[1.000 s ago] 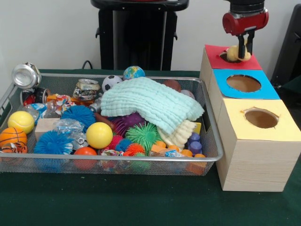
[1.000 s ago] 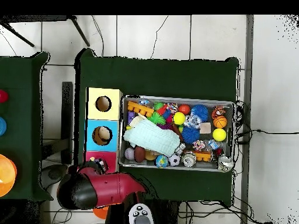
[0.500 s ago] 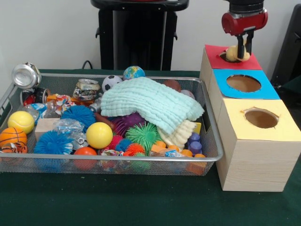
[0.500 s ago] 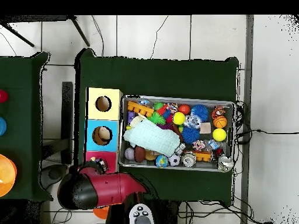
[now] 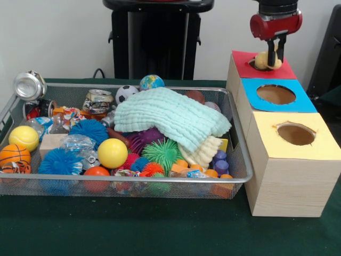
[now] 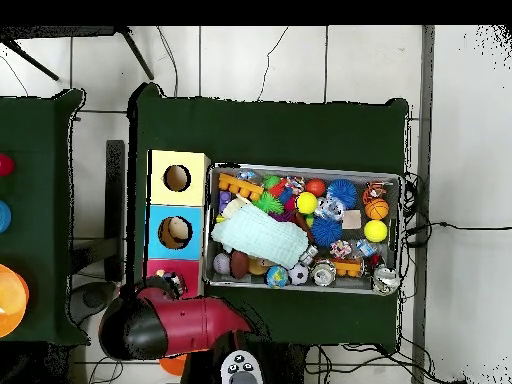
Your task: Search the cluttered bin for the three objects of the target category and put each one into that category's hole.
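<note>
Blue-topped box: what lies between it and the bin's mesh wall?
Nothing; front view shows the blue-topped box beside the bin, no object between.

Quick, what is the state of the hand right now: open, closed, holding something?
Hand: closed on a pale yellow lumpy object, above the red box hole.

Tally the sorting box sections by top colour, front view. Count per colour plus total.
Red section: 1
Blue section: 1
Yellow section: 1
Total: 3, each with one round hole in its top.
</note>
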Robot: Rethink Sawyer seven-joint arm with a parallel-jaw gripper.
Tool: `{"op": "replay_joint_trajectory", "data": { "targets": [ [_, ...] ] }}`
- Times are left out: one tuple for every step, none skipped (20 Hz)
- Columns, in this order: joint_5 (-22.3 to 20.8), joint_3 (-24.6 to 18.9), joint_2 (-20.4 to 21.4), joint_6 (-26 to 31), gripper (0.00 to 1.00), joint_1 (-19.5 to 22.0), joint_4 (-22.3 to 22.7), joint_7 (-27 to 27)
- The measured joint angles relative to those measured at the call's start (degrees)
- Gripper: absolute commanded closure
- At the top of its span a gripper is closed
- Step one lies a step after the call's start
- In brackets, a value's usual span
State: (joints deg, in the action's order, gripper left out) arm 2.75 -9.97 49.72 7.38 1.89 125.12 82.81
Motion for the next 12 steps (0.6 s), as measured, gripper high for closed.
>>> {"op": "replay_joint_trajectory", "data": {
  "targets": [
    [0.0,0.1,-0.1,0.0,1.0,0.0,0.0,0.0],
    [0.0,0.1,-0.1,0.0,1.0,-0.1,0.0,0.0],
    [0.0,0.2,-0.1,0.0,1.0,-0.1,0.0,0.0],
    [0.0,0.3,-0.2,0.0,1.0,-0.2,0.0,0.0],
    [0.0,0.3,-0.3,0.0,1.0,-0.2,0.0,0.0],
    [0.0,0.5,-0.5,0.0,1.0,-0.4,0.0,0.0],
    [0.0,0.5,-0.5,0.0,1.0,-0.4,0.0,0.0],
    [0.0,0.6,-0.5,0.0,1.0,-0.4,0.0,0.0],
    [0.0,0.6,-0.7,0.0,1.0,-0.5,0.0,0.0],
    [0.0,0.7,-0.7,0.0,1.0,-0.5,0.0,0.0],
    [0.0,0.8,-1.1,0.0,0.0,-0.6,0.0,0.0],
    [0.0,0.8,-1.1,0.0,0.0,-0.6,-0.1,0.0]
  ]
}}
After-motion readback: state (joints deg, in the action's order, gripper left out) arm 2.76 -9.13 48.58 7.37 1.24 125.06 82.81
